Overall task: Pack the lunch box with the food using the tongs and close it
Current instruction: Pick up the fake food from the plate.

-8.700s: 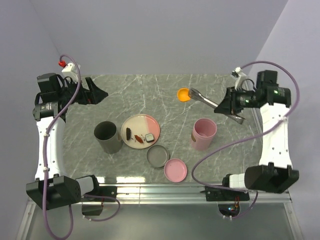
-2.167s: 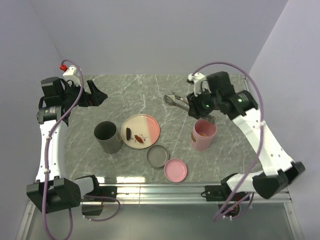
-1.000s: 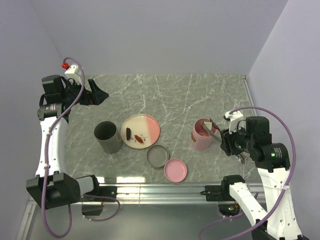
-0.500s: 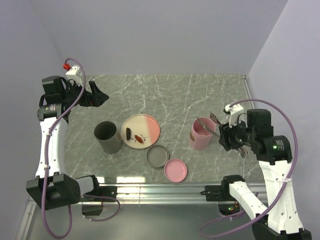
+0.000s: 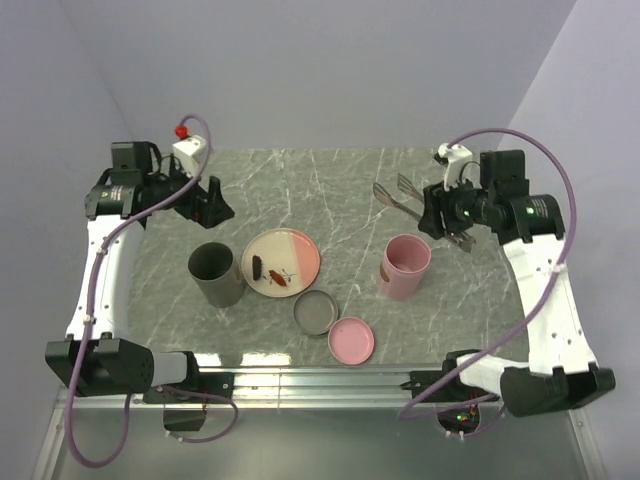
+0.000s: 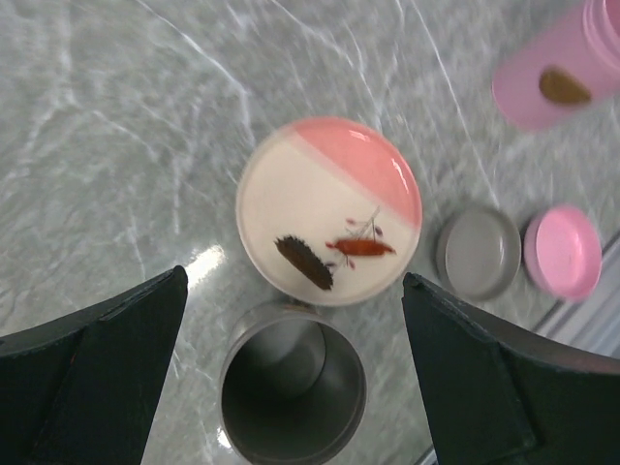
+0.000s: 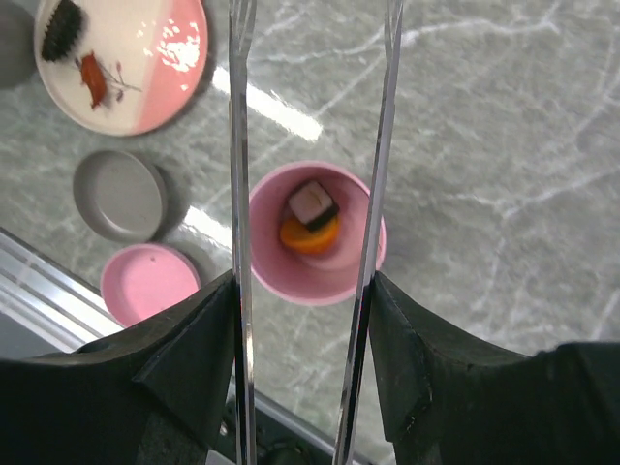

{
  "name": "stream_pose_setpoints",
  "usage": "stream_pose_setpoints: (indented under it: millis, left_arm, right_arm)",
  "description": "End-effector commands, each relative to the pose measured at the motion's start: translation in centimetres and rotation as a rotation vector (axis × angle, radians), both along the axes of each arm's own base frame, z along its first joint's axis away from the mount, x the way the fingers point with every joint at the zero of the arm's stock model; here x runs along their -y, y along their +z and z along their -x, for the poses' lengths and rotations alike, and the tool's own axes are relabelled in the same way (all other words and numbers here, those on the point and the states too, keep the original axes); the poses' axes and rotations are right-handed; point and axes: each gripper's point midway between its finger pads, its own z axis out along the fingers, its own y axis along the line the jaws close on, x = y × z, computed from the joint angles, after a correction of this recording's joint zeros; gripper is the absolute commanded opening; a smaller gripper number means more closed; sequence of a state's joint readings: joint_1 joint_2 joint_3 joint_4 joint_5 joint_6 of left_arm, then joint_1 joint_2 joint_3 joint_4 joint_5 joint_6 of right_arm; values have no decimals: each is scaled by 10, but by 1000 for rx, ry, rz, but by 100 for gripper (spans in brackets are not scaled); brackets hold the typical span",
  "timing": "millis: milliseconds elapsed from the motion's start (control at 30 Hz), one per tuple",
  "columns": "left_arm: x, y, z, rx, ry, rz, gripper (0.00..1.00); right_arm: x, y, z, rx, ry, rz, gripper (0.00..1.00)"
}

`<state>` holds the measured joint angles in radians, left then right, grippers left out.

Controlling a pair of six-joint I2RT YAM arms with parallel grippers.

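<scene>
Held above the table behind the pink lunch box cup (image 5: pixel 405 266), the silver tongs (image 5: pixel 388 193) have their arms spread and their tips empty; my right gripper (image 5: pixel 438 217), part open, holds them. In the right wrist view the tongs (image 7: pixel 237 194) frame the pink cup (image 7: pixel 276 266), which holds an orange round piece (image 7: pixel 310 237) and a pale-and-dark square (image 7: pixel 312 203). A dark brown piece (image 6: pixel 303 262) and a reddish piece (image 6: pixel 363 247) lie on the cream-and-pink plate (image 6: pixel 358 160). My left gripper (image 6: pixel 293 279) hangs open over the plate's near edge and the empty grey cup (image 6: pixel 291 387).
A grey lid (image 5: pixel 316 312) and a pink lid (image 5: pixel 351 340) lie near the front edge, right of the grey cup (image 5: pixel 215 272). The plate (image 5: pixel 300 250) sits between the two cups. Walls close the table at the back and sides.
The right arm swung with the tongs from beside the pink cup to behind it. The left arm moved right, toward the grey cup and plate.
</scene>
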<state>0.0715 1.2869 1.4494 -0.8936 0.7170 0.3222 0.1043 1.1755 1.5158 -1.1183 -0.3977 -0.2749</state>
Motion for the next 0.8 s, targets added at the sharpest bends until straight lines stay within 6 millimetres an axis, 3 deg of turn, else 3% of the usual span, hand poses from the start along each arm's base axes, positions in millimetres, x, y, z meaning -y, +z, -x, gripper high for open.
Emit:
stream_pose_setpoints:
  millis: [0,167,200,433,567,767]
  left_arm:
    - [8,-11,13,-1,-125,-135,99]
    - [24,-5,16,20,-169,-110,97]
    - [30,-1,12,31,-148,-64,98]
    - [36,19,6,52,-72,52,99]
    - [31,34,-3,77,13,128,99]
    - [-5,55,-18,65,159,293,99]
  right_arm:
    - [-20,36,-21,110,24,-85,60]
    - [-40,36,-22,97,73,-119,59]
    - [-58,26,-19,75,118,-108,59]
    - [-122,-4,-10,3,281,-45,56]
    - [-154,-23,-7,-31,353,-2,55]
    - [-200,-68,10,-117,461,83,51]
